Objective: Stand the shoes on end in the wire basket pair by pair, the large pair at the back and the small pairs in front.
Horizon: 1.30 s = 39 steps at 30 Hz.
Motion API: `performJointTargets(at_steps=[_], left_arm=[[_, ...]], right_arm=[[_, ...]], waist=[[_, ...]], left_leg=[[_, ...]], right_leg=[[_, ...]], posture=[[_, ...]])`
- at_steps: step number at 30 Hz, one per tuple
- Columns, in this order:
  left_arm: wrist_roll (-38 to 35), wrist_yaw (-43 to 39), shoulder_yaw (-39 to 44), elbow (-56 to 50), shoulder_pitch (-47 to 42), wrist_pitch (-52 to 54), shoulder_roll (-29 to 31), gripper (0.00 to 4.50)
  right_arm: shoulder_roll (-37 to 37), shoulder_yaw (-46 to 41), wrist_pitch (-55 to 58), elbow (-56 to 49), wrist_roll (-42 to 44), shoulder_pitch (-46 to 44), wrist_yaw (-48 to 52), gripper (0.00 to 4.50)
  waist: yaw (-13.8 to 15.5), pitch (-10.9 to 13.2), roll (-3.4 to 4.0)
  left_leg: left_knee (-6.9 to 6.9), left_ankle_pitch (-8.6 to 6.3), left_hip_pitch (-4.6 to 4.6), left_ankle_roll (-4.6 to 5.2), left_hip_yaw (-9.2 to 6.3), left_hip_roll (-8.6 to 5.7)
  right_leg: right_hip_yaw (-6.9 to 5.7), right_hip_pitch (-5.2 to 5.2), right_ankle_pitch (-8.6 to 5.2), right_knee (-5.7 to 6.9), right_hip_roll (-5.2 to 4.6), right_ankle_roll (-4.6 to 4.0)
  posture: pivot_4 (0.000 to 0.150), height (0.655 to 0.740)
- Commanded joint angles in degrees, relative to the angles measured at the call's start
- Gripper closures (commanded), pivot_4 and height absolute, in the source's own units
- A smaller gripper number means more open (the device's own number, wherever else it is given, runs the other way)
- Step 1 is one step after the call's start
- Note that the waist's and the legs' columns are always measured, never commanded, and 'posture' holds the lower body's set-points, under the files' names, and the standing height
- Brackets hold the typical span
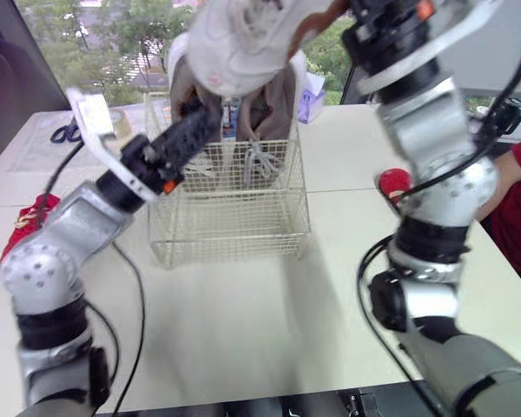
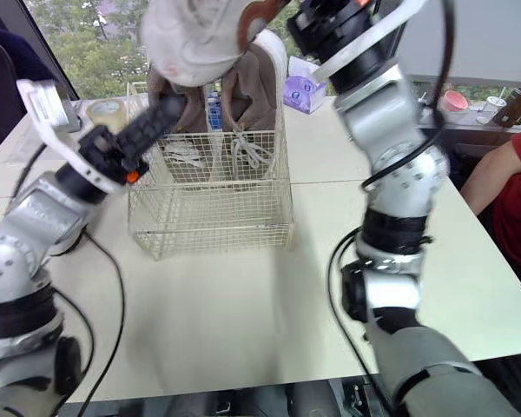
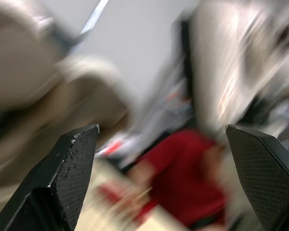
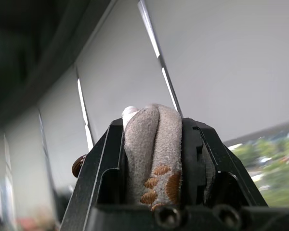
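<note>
A white wire basket (image 1: 230,221) stands at the middle of the table. A large taupe pair (image 1: 265,117) stands on end at its back, laces facing forward. High above the basket hangs a small pale grey shoe (image 1: 243,43), and my right gripper (image 4: 154,130) is shut on its suede edge with brown paw stitching. My left gripper (image 1: 194,123) is open with nothing between its fingers, and it reaches over the basket's upper left rim below that shoe. One red shoe (image 1: 26,224) lies at the left of the table. Another red shoe (image 1: 394,182) lies right of the basket.
A person in a red top (image 1: 517,204) sits at the table's right edge. Scissors (image 1: 65,132) lie at the far left, and a purple tissue box (image 1: 311,97) stands behind the basket. A tape roll (image 2: 108,109) lies at the back left.
</note>
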Motion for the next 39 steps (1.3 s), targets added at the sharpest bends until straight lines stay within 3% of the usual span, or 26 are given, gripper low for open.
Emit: performJointTargets(at_steps=[1,8,23,30,35,39], left_arm=[[1.5,0.2,3.2,-6.6,4.0,0.2,5.2,0.04],[-4.2,0.8,9.4,-11.2,16.7,-0.5,9.9,0.04],[-5.9,2.3,11.6,-12.1,22.8,-2.7,13.7,0.04],[-5.5,1.1,11.0,-11.5,23.6,-2.7,14.7,0.00],[-4.7,-2.6,13.0,-8.1,24.8,-1.6,17.0,0.00],[-2.4,-5.9,17.7,-0.2,25.4,-0.4,20.8,0.00]], right_arm=[[-7.8,4.9,-4.5,5.8,-10.0,-2.1,18.6,3.22],[-9.5,13.4,-14.7,16.1,-22.9,-3.6,40.1,3.22],[-1.9,17.4,-29.7,40.9,-37.5,-3.7,54.2,3.22],[-3.1,15.3,-29.9,41.9,-38.8,-4.4,55.6,0.03],[-6.9,13.1,-19.0,29.4,-35.0,-0.8,54.9,0.03],[-11.0,8.6,-4.0,14.1,-26.4,2.5,49.7,0.03]], waist=[[-0.2,0.0,0.00],[-0.5,0.1,0.26],[-0.3,0.2,0.33],[-0.4,0.2,0.40],[-0.2,0.3,0.46],[-0.3,0.3,0.48]], left_leg=[[-0.01,-0.01,0.00,0.01,0.01,-0.01],[-0.15,0.00,0.04,-0.01,0.12,0.27],[-0.16,0.01,-0.05,-0.09,0.19,0.35],[-0.22,0.01,-0.05,-0.11,0.21,0.35],[-0.24,0.01,-0.05,-0.12,0.20,0.36],[-0.31,0.00,-0.05,-0.12,0.22,0.38]], right_leg=[[0.01,0.00,0.00,-0.06,0.00,0.00],[0.03,-0.10,0.01,-0.16,0.18,0.01],[0.01,-0.04,0.15,-0.52,0.12,-0.23],[0.01,-0.05,0.15,-0.57,0.13,-0.22],[0.01,-0.07,0.15,-0.58,0.12,-0.22],[0.00,-0.08,0.15,-0.62,0.11,-0.23]], posture=[[0.150,0.7400],[0.150,0.7400],[0.150,0.7400],[0.150,0.7400],[0.150,0.7400],[0.150,0.7400]])
